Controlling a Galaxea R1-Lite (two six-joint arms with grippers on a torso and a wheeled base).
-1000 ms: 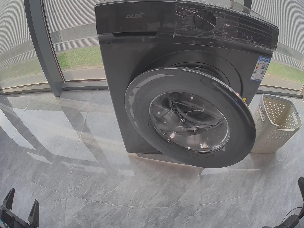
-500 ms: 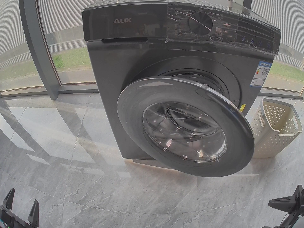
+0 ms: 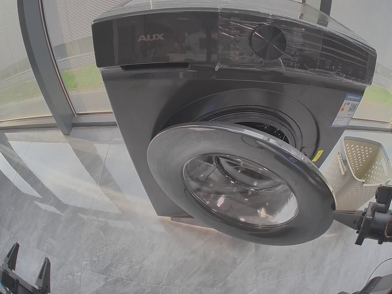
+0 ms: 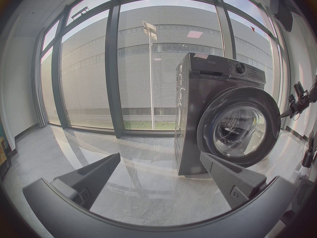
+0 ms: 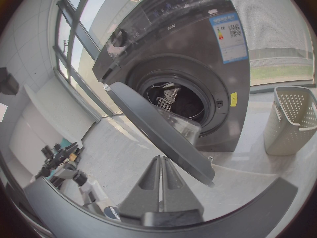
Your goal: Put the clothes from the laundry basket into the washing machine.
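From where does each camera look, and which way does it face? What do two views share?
Head view: on the robot's head, looking down at the washing machine, door open; left pincer low left, right pincer near the door's rim.
Left wrist view: low, farther back, facing the machine's front; left pincer open.
Right wrist view: beside the door's rim, facing the drum; right pincer shut.
Shared: head and right wrist views show the laundry basket.

- head cam: up high, tilted down, close on the washer [image 3: 134, 103] front and door [image 3: 241, 184]
- left wrist cam: low, well back, facing washer and windows [image 4: 89, 66]
- right wrist cam: near the door edge, looking into the drum [image 5: 181, 99]; shares washer and basket [image 5: 290, 123] with head
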